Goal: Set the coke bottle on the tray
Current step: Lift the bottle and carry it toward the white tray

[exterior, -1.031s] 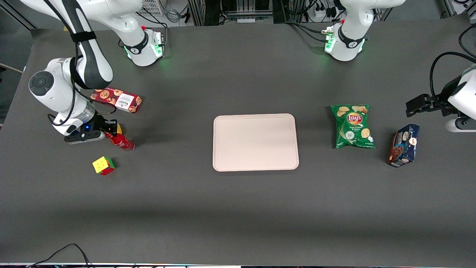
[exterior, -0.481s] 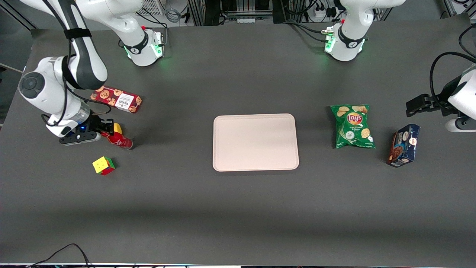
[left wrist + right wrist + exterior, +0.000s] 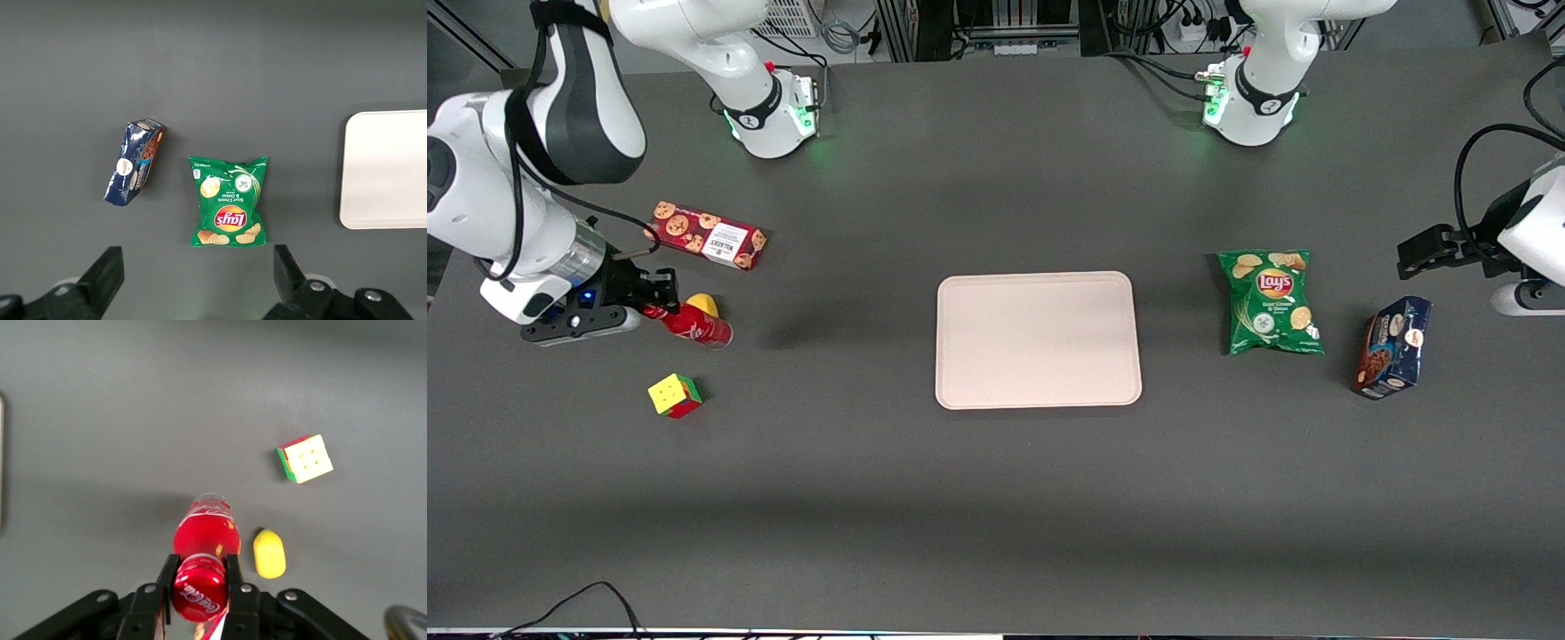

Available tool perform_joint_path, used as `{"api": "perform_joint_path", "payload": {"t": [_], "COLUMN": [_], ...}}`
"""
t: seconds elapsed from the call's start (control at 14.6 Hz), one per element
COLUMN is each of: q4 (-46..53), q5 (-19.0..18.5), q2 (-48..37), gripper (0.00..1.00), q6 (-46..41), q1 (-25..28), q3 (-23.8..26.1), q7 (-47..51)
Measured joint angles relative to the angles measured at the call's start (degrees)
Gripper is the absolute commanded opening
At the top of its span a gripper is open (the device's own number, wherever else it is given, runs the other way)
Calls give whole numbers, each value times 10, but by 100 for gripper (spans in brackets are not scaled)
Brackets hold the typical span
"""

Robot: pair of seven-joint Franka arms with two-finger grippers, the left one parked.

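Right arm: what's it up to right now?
The gripper is shut on the coke bottle, holding it clear of the table at the working arm's end. A yellow lump and a puzzle cube lie close by, with a red cookie box farther from the front camera. The tray sits mid-table with nothing on it, so the placing is not yet done.

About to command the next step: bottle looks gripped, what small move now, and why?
Probably stay on this side of the tray and let it go onto the table. The gripper is shut on the coke bottle, which hangs clear of the table near the yellow lump and cube; the tray lies toward the parked arm's end, with nothing between.
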Motion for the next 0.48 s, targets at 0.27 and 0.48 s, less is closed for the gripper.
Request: {"api": "perform_joint_path", "payload": {"t": [0.27, 0.48], "q4": [83, 144], "q5": [1, 5], "q2": [0, 12], "gripper": [0, 0], "q6": [-66, -105], "q1": [2, 6], "q3": [72, 138], "q7": [96, 192]}}
